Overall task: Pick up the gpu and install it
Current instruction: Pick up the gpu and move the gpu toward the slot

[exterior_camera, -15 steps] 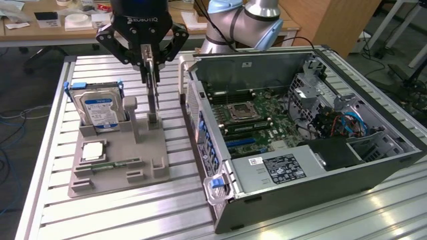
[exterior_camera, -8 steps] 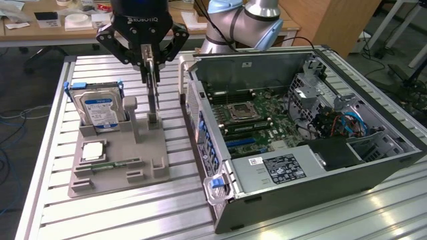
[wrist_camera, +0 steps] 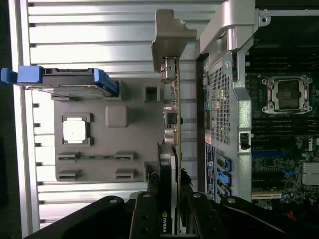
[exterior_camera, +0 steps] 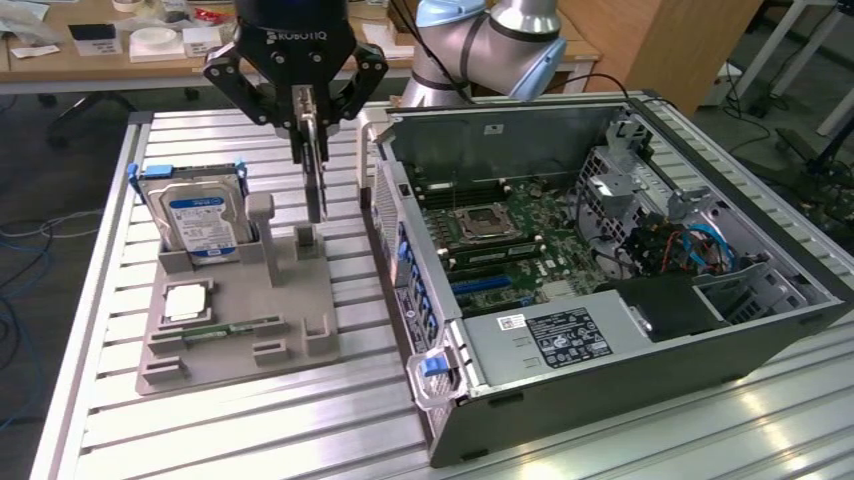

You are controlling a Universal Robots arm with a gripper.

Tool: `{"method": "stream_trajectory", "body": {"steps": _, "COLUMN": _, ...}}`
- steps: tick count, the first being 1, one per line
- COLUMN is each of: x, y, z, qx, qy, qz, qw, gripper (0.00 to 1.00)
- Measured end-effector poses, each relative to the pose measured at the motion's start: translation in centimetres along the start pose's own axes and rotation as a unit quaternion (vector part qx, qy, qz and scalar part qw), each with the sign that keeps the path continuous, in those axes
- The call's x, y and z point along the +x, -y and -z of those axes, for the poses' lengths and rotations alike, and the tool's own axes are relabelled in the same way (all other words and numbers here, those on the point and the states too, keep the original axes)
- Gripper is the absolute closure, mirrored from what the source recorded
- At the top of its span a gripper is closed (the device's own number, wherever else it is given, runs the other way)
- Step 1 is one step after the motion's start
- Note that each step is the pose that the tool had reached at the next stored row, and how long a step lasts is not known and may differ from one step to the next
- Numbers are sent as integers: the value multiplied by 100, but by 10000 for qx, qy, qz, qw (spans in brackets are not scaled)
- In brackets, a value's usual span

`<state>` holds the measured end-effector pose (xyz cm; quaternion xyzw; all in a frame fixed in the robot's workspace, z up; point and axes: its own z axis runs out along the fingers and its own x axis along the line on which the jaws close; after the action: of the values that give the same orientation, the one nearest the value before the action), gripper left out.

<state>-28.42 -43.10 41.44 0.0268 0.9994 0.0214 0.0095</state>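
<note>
Slatted metal tabletop [exterior_camera: 240,420] carries a grey tray [exterior_camera: 307,330] and an open computer case [exterior_camera: 641,400]; fingers [exterior_camera: 306,108] are clamped on the gpu [exterior_camera: 316,185], which hangs edge-on straight below them, over the tray, beside the case.

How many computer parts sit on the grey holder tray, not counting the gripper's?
3. Hard drive upright at the tray's far end in the exterior view; CPU just in front of it; memory stick in front of the CPU. None seems hidden.
</note>
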Motion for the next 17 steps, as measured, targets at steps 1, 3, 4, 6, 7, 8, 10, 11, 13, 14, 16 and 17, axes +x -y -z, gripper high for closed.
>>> {"method": "stream_trajectory", "body": {"steps": 1, "x": -18, "y": -1, "z": 1, "qx": 0, "qy": 0, "qz": 0, "qw": 10000, "gripper": 73}}
{"method": "stream_trajectory", "body": {"steps": 3, "x": -61, "y": -3, "z": 3, "qx": 0, "qy": -2, "qz": 0, "qw": 10000, "gripper": 73}}
{"method": "stream_trajectory", "body": {"steps": 4, "x": -85, "y": -5, "z": 4, "qx": 0, "qy": -4, "qz": 0, "qw": 10000, "gripper": 73}}
{"method": "stream_trajectory", "body": {"steps": 6, "x": -135, "y": -8, "z": 4, "qx": 0, "qy": -8, "qz": -1, "qw": 10000, "gripper": 73}}
{"method": "stream_trajectory", "body": {"steps": 7, "x": -161, "y": -9, "z": 4, "qx": 0, "qy": -11, "qz": -1, "qw": 10000, "gripper": 73}}
{"method": "stream_trajectory", "body": {"steps": 8, "x": -186, "y": -10, "z": 3, "qx": 0, "qy": -13, "qz": -1, "qw": 10000, "gripper": 73}}
{"method": "stream_trajectory", "body": {"steps": 10, "x": -238, "y": -13, "z": 3, "qx": -2, "qy": -15, "qz": -1, "qw": 10000, "gripper": 73}}
{"method": "stream_trajectory", "body": {"steps": 11, "x": -266, "y": -14, "z": 2, "qx": -3, "qy": -16, "qz": 0, "qw": 10000, "gripper": 73}}
{"method": "stream_trajectory", "body": {"steps": 13, "x": -321, "y": -17, "z": 0, "qx": -4, "qy": -17, "qz": 0, "qw": 10000, "gripper": 73}}
{"method": "stream_trajectory", "body": {"steps": 14, "x": -352, "y": -19, "z": -1, "qx": -4, "qy": -19, "qz": -1, "qw": 10000, "gripper": 73}}
{"method": "stream_trajectory", "body": {"steps": 16, "x": -400, "y": -22, "z": -1, "qx": -4, "qy": -21, "qz": -1, "qw": 10000, "gripper": 73}}
{"method": "stream_trajectory", "body": {"steps": 17, "x": -418, "y": -23, "z": -2, "qx": -4, "qy": -22, "qz": -1, "qw": 10000, "gripper": 73}}
